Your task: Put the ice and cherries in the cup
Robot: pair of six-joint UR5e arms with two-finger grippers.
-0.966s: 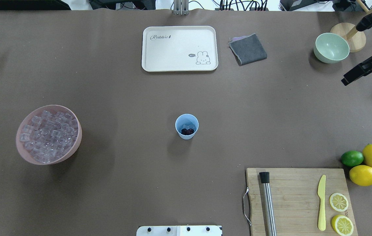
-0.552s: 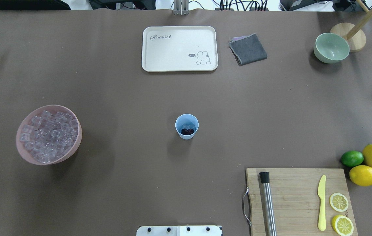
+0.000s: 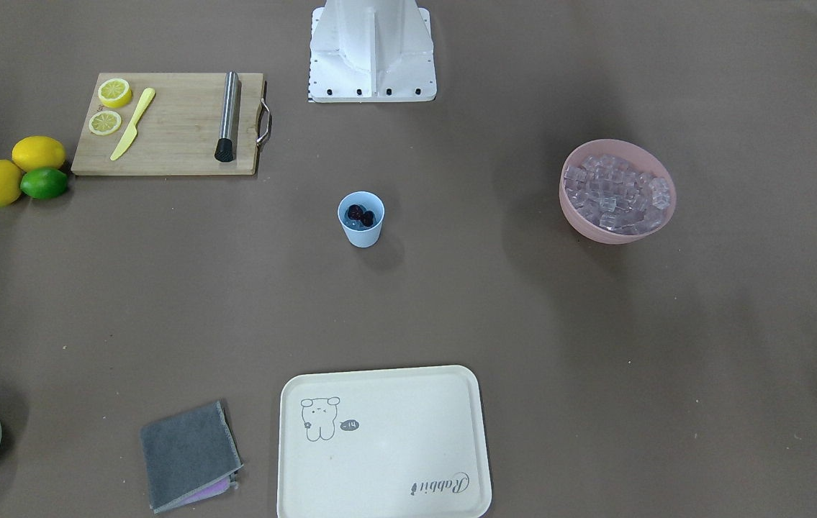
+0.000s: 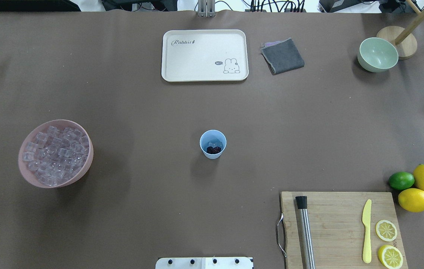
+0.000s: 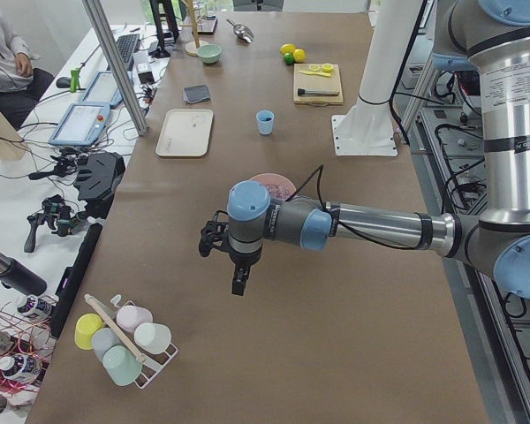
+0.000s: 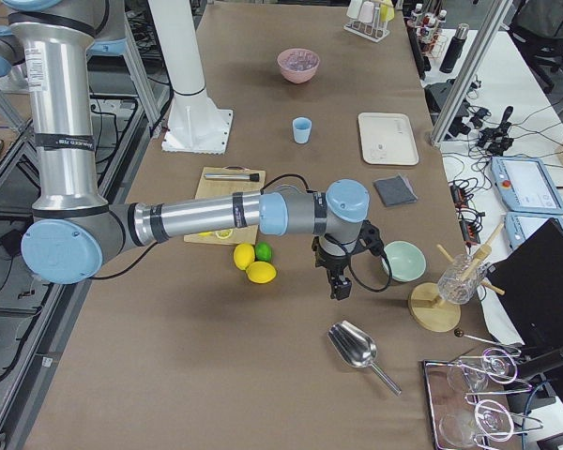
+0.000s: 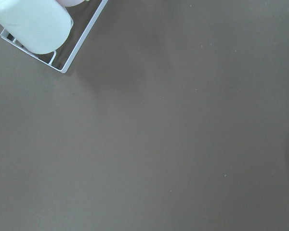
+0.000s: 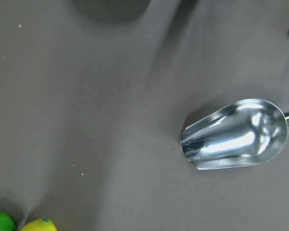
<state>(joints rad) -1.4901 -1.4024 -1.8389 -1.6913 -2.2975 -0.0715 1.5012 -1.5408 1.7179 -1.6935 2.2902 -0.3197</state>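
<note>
- Our left arm reaches out level and high over the surface (image 5: 336, 353). The left end effector (image 5: 238, 287) points straight down at bare surface, and we cannot tell whether its fingers are spread or closed.
- Our right arm is also high and outstretched. The right end effector (image 6: 341, 289) points down, and we cannot tell its fingers' state either.
- The cup (image 4: 213, 144) stands upright, well apart from both end effectors, holding two cherries (image 4: 213, 150) and ice (image 4: 215, 142).
- A pink bowl (image 4: 89, 149) heaped with ice sits near the left end effector, on its cup side.
- A scoop (image 8: 236, 134) lies near the right end effector.
</note>
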